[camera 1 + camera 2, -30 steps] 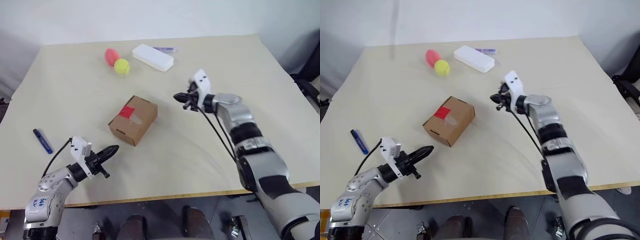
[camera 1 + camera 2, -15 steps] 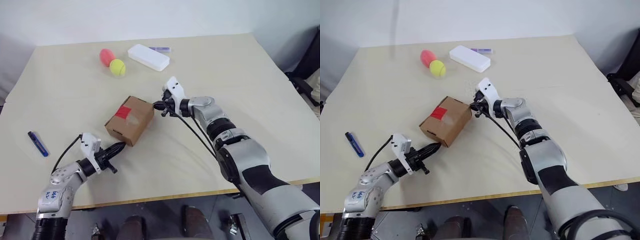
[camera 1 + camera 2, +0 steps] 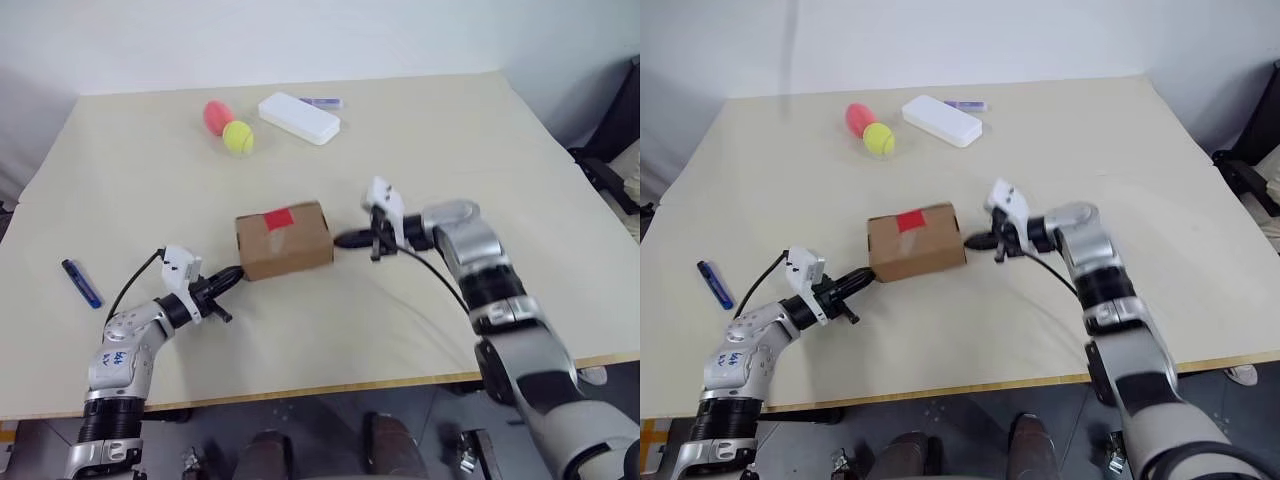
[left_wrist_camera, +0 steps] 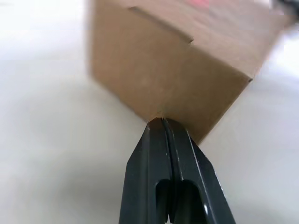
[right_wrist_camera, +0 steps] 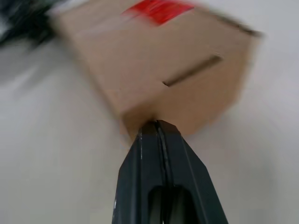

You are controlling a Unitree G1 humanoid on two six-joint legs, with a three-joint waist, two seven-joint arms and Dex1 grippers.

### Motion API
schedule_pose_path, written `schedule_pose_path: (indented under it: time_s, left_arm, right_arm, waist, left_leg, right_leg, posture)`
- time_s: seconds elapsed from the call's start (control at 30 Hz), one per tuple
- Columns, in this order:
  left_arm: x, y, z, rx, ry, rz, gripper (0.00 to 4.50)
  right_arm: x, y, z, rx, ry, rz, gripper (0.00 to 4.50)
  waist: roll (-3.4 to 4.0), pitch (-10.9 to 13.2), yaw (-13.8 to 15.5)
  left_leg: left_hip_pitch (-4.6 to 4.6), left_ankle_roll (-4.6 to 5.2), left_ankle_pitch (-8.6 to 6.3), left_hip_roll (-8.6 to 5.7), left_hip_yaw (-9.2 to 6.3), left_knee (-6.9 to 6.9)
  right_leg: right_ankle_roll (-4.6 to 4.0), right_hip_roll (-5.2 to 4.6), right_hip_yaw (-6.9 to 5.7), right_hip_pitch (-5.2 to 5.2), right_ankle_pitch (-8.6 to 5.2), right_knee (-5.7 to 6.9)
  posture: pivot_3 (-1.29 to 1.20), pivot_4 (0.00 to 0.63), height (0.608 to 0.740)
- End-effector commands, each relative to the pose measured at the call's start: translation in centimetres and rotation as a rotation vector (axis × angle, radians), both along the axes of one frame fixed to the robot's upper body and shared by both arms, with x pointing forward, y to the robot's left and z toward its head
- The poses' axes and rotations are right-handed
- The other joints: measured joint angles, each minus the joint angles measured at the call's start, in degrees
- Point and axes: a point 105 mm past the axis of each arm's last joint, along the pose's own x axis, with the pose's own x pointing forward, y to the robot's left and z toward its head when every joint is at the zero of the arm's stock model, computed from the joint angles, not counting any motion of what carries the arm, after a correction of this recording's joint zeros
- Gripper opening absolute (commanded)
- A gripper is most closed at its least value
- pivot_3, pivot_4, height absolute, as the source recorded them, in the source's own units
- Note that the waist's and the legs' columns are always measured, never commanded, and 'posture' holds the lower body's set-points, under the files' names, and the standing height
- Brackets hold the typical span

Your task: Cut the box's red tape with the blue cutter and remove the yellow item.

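The box (image 3: 285,240) is sitting closed near the middle of the table (image 3: 480,140), its red tape (image 3: 277,217) still sealing the top face. The left gripper (image 3: 236,272) is pressing in at the box's near-left corner, jaws clenched on nothing, tips touching the cardboard in the left wrist view. The right gripper (image 3: 342,240) is meeting the box from the opposite end, jaws also clenched and empty, tips right at the box's right-hand corner. So the box is being squeezed between two closed grippers, one at each end.

The blue cutter (image 3: 84,282) is lying untouched well to the left of the box, near the table's left edge. Beyond the box, toward the far side of the table, a pink-red ball (image 3: 216,115) and a yellow-green ball (image 3: 239,137) are sitting touching each other. Just right of them a flat white case (image 3: 299,117) is lying, with a small purple stick (image 3: 322,102) just behind it.
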Motion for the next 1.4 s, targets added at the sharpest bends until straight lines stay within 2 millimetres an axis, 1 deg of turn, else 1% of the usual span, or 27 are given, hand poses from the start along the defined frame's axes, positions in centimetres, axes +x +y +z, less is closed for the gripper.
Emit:
schedule_pose_path:
  time_s: [0.03,0.17,0.27,0.37,0.53,0.6,0.7,0.73,0.8,0.87,1.0,1.1,1.2,1.33,1.4]
  left_arm:
    - [0.1,-3.9,2.2,-0.013,-0.089,-0.160,0.01]
    - [0.2,-5.1,2.8,-0.009,-0.096,-0.224,0.01]
    - [0.2,-6.2,2.8,-0.005,-0.093,-0.274,0.01]
    - [0.5,-7.3,2.8,-0.008,-0.095,-0.310,0.01]
    - [1.0,-7.7,3.0,-0.005,-0.099,-0.322,0.01]
    - [1.1,-7.6,2.9,0.004,-0.098,-0.327,0.01]
    - [1.2,-7.3,2.6,0.022,-0.092,-0.331,0.01]
    - [1.2,-7.3,2.5,0.026,-0.091,-0.333,0.01]
    - [1.2,-7.2,2.4,0.031,-0.086,-0.334,0.01]
    - [1.1,-7.2,2.2,0.032,-0.082,-0.333,0.01]
    - [0.8,-7.3,2.1,0.035,-0.085,-0.343,0.01]
    - [0.8,-7.6,2.3,0.024,-0.086,-0.354,0.01]
    - [0.6,-8.1,2.3,0.017,-0.078,-0.374,0.01]
    - [0.7,-8.1,2.3,0.019,-0.078,-0.371,0.01]
    - [0.6,-8.0,2.2,0.021,-0.077,-0.369,0.01]
  right_arm:
    - [-4.1,2.5,0.5,-0.005,0.008,0.175,0.00]
    - [-6.2,1.5,0.7,-0.018,0.036,0.156,0.00]
    - [-6.9,0.9,1.2,-0.018,0.038,0.126,0.00]
    - [-7.3,0.3,1.6,-0.026,0.032,0.089,0.00]
    - [-6.6,-1.3,1.8,-0.049,-0.006,-0.015,0.00]
    - [-6.1,-2.5,1.7,-0.070,-0.023,-0.068,0.00]
    - [-4.9,-5.4,1.1,-0.132,-0.044,-0.197,0.00]
    - [-4.7,-6.1,0.9,-0.151,-0.044,-0.222,0.00]
    - [-4.5,-7.3,0.5,-0.191,-0.050,-0.251,0.00]
    - [-4.6,-8.0,0.3,-0.199,-0.049,-0.272,0.00]
    - [-3.9,-8.2,1.0,-0.169,-0.085,-0.326,0.00]
    - [-4.4,-7.3,1.7,-0.109,-0.061,-0.307,0.00]
    - [-4.5,-6.9,1.9,-0.084,-0.046,-0.295,0.00]
    - [-4.0,-7.6,1.8,-0.101,-0.055,-0.336,0.00]
    - [-3.8,-8.1,2.2,-0.089,-0.060,-0.361,0.00]
  waist:
    - [-0.01,0.0,0.1]
    - [-0.02,0.0,1.0]
    - [-0.05,0.0,1.5]
    - [-0.09,0.0,1.6]
    - [-0.14,0.1,1.9]
    - [-0.17,0.1,2.0]
    - [-0.20,0.1,2.5]
    - [-0.20,0.1,2.7]
    - [-0.21,0.1,2.9]
    - [-0.23,0.1,2.9]
    - [-0.27,0.2,2.8]
    - [-0.28,0.2,2.9]
    - [-0.28,0.2,2.9]
    - [-0.29,0.2,2.9]
    - [-0.29,0.2,2.9]
  left_leg:
    - [-0.01,-0.02,-0.01,0.00,0.00,0.00]
    - [-0.05,-0.03,-0.07,0.00,0.04,-0.01]
    - [-0.13,-0.01,-0.09,-0.01,0.07,0.03]
    - [-0.14,0.00,-0.09,0.00,0.07,0.04]
    - [-0.17,0.03,-0.11,-0.02,0.09,0.04]
    - [-0.17,0.03,-0.11,-0.01,0.09,0.03]
    - [-0.18,0.04,-0.11,-0.02,0.11,0.02]
    - [-0.19,0.05,-0.12,-0.02,0.14,0.02]
    - [-0.20,0.05,-0.12,-0.02,0.14,0.03]
    - [-0.20,0.06,-0.12,-0.01,0.15,0.04]
    - [-0.20,0.06,-0.12,-0.01,0.16,0.03]
    - [-0.20,0.06,-0.12,0.00,0.16,0.04]
    - [-0.20,0.06,-0.12,-0.01,0.16,0.04]
    - [-0.21,0.06,-0.12,-0.01,0.16,0.04]
    - [-0.21,0.06,-0.12,-0.01,0.16,0.04]
  right_leg:
    - [0.00,0.00,0.00,-0.02,0.00,0.00]
    - [0.01,0.01,-0.01,-0.08,0.01,-0.06]
    - [0.01,0.01,-0.01,-0.11,0.01,-0.16]
    - [0.01,0.01,-0.02,-0.10,0.01,-0.19]
    - [0.01,0.01,-0.02,-0.10,0.01,-0.26]
    - [0.01,0.02,-0.02,-0.10,0.01,-0.27]
    - [0.01,0.01,-0.02,-0.10,0.01,-0.29]
    - [0.01,0.02,-0.02,-0.10,0.01,-0.33]
    - [0.01,0.02,-0.03,-0.10,0.01,-0.34]
    - [0.01,0.01,-0.02,-0.10,0.01,-0.35]
    - [0.01,0.02,-0.02,-0.10,0.01,-0.35]
    - [0.01,0.02,-0.02,-0.10,0.01,-0.35]
    - [0.01,0.01,-0.02,-0.10,0.01,-0.35]
    - [0.01,0.02,-0.02,-0.10,0.01,-0.36]
    - [0.01,0.02,-0.02,-0.10,0.01,-0.36]
  posture:
    - [0.00,0.150,0.740]
    - [0.00,0.150,0.740]
    - [0.00,0.150,0.740]
    - [0.00,0.150,0.740]
    - [0.00,0.150,0.740]
    - [0.00,0.150,0.740]
    - [0.00,0.150,0.740]
    - [0.00,0.150,0.740]
    - [0.00,0.150,0.740]
    - [0.00,0.150,0.740]
    - [0.00,0.150,0.740]
    - [0.00,0.150,0.740]
    - [0.00,0.150,0.740]
    - [0.00,0.150,0.740]
    - [0.00,0.150,0.740]
